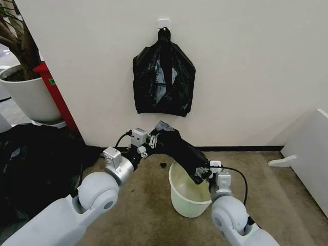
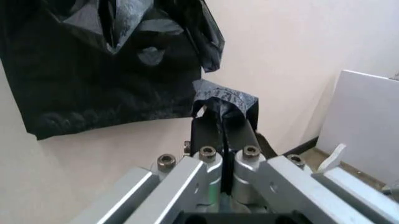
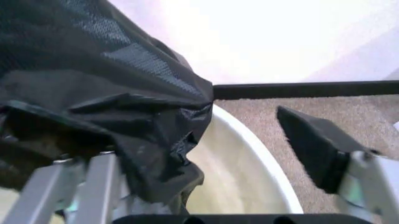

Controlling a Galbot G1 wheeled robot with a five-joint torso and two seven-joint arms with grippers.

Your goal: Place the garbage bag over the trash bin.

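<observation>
I have the left claw [image 2: 221,122] clamped on one end of the garbage bag [image 1: 177,147]; my right claw [image 3: 206,182] stands apart, the bag draped over one finger; the bag spans between them, above the trash bin [image 1: 185,202] beneath the right claw.

Glossy black garbage bag [image 1: 179,148], cream-white trash bin [image 1: 188,197], beige carpet [image 1: 154,205].

Head view high, facing wall, wrist views close, sharing garbage bag [image 1: 177,148]
</observation>
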